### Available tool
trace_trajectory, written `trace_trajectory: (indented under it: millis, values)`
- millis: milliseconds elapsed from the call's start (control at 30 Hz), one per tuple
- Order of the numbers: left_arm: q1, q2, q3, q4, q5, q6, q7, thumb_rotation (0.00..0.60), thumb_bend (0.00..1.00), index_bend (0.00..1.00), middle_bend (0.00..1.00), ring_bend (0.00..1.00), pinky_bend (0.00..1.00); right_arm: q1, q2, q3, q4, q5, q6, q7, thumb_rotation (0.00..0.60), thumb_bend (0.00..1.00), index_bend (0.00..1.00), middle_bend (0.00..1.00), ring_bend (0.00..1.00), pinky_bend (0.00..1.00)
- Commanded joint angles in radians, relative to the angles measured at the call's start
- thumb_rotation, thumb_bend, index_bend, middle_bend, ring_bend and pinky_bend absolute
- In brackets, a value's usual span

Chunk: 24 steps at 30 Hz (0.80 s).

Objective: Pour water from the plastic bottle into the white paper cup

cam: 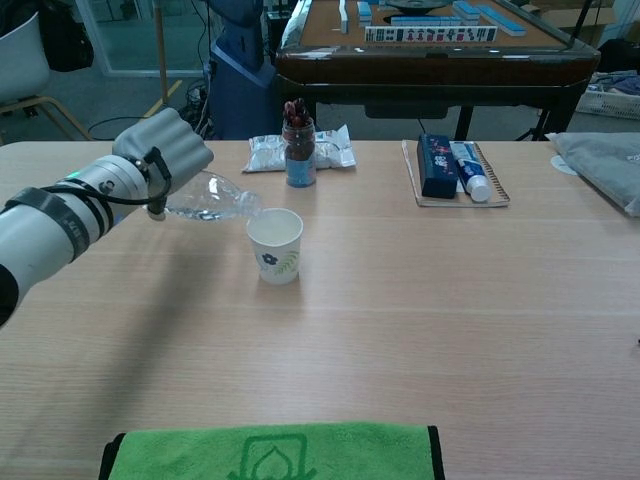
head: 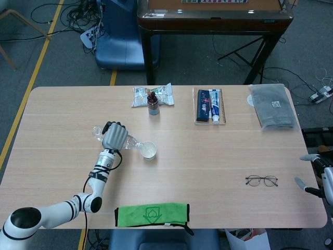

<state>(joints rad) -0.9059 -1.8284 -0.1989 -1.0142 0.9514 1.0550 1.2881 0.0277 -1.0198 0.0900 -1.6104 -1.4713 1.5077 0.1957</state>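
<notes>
My left hand [head: 115, 135] [cam: 168, 140] grips a clear plastic bottle [cam: 215, 200] [head: 130, 142], tipped over on its side with its neck pointing right. The neck hangs just over the left rim of the white paper cup [cam: 274, 245] [head: 149, 150], which stands upright on the table and carries a leaf print. The bottle's base [head: 97, 130] sticks out behind the hand in the head view. My right hand [head: 314, 174] hangs off the table's right edge, holding nothing, its fingers apart.
A jar of dark sticks [cam: 298, 150] and a snack packet [cam: 323, 150] lie behind the cup. A boxed toothpaste set [cam: 455, 170] sits at the back right, a grey cloth [head: 273, 107] further right. Glasses [head: 261, 180] lie near the right hand. A green towel [head: 152, 214] spans the front edge.
</notes>
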Motion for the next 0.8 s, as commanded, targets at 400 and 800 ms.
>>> trace_trajectory:
  millis: [400, 800]
  values:
    - [0.011, -0.032, -0.107, -0.103, -0.198, 0.044, -0.037, 0.6, 0.18, 0.6, 0.6, 0.59, 0.75, 0.001, -0.002, -0.001, 0.002, 0.002, -0.004, -0.001, 0.6, 0.18, 0.38, 0.37, 0.38, 0.57]
    - [0.066, 0.002, -0.201, -0.186, -0.25, 0.124, -0.275, 0.6, 0.18, 0.6, 0.6, 0.59, 0.76, 0.004, -0.008, -0.004, 0.004, 0.001, -0.011, -0.013, 0.6, 0.18, 0.38, 0.37, 0.38, 0.57]
